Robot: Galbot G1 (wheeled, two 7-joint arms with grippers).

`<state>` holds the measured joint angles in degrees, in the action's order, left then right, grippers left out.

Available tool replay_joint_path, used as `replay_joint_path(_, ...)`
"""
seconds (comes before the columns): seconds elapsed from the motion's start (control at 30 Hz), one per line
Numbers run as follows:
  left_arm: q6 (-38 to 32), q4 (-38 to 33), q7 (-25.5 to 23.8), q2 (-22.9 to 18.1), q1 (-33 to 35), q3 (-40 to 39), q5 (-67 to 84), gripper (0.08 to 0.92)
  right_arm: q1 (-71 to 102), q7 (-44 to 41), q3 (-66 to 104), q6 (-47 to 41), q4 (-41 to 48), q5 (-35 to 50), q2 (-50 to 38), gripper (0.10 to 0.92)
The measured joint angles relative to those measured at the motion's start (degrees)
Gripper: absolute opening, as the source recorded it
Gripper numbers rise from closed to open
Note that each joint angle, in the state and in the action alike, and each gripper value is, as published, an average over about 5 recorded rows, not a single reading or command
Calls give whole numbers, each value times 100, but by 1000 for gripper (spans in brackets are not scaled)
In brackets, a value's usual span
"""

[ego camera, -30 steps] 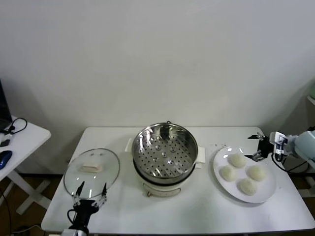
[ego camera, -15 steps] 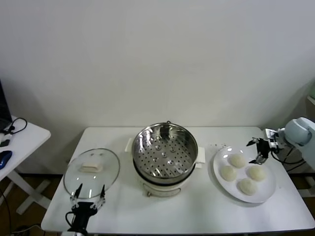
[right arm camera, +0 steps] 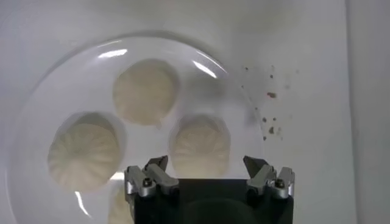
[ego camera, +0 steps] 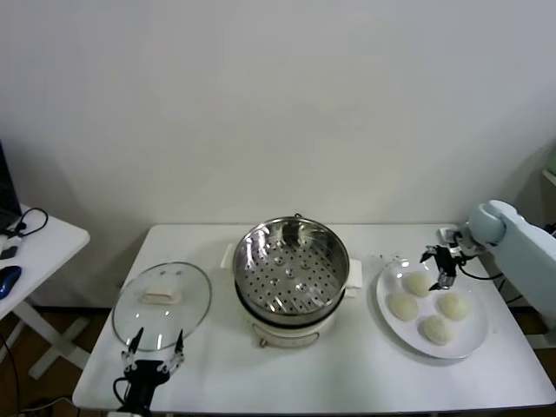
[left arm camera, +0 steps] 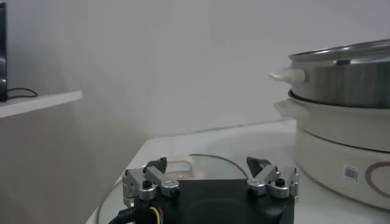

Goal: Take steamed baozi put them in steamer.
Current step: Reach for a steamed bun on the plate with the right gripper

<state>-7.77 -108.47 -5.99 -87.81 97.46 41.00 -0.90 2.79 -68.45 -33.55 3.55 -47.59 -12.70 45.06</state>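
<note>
Here the right gripper [ego camera: 439, 267] hovers over the plate [ego camera: 469, 340] — jaws wide, empty — above four steamed baozi [ego camera: 419, 284]; the steamer [ego camera: 291, 269] sits mid-worktop, left gripper [ego camera: 153, 355] spread near the lid [ego camera: 162, 304].

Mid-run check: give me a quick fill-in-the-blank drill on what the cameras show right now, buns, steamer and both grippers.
1. The number of steamed baozi lying on the white plate is ____.
2. The steamer holds ____ baozi on its perforated tray.
3. The right gripper, jaws open, hovers over the far edge of the ____.
4. The left gripper, jaws open, sits at the near edge of the glass ____.

Missing words: four; no; plate; lid
</note>
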Motion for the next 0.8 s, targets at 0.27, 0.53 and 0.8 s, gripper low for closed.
replay_joint_path(0.27,0,32,-4,21,-19,27,-14,823,51,-15,65,132,326,-278,263,823)
replay_joint_path(0.53,1,49,-5,38,-37,37,-34,823,102,-15,182,205,546,-504,385,823)
replay_joint_path(0.8,6,62,-6,44,-61,54,-35,823,149,34,318,253,675,-648,485,757)
